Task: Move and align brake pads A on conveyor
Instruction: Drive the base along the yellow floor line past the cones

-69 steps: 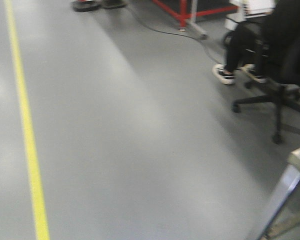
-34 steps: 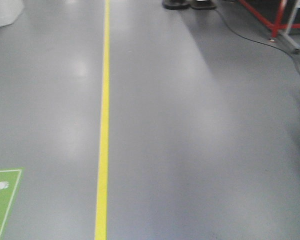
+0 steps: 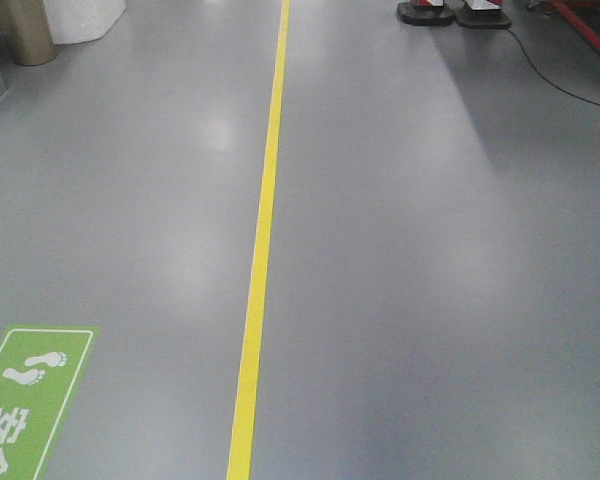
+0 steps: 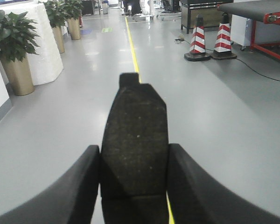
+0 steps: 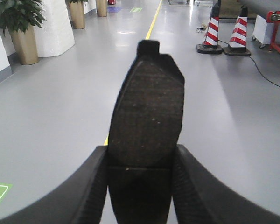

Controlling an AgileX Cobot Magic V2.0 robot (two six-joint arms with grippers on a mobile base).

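Each gripper holds one brake pad over the grey floor. In the left wrist view a dark brake pad [image 4: 135, 121] stands lengthwise between the black fingers, with my left gripper [image 4: 134, 150] shut on its lower half. In the right wrist view a second brake pad [image 5: 147, 107], with a thin cross groove low on its face, is clamped the same way in my right gripper [image 5: 141, 151]. The conveyor [image 4: 252, 8], a dark belt on a red frame, shows far off at the upper right, and its end shows as the conveyor [image 5: 273, 5] in the right wrist view. The front view shows neither gripper.
A yellow floor line [image 3: 260, 250] runs straight ahead, with a green footprint sign [image 3: 25, 400] at its left. Two red-and-white cones [image 4: 197, 42] stand ahead on the right with a black cable [image 3: 570, 90] beside them. Potted plants [image 4: 14, 46] and a white pillar [image 4: 44, 51] line the left wall.
The front view has swung left: the office chair, the seated person and the steel table corner left the frame. The yellow line moved to the centre and the green sign came in.
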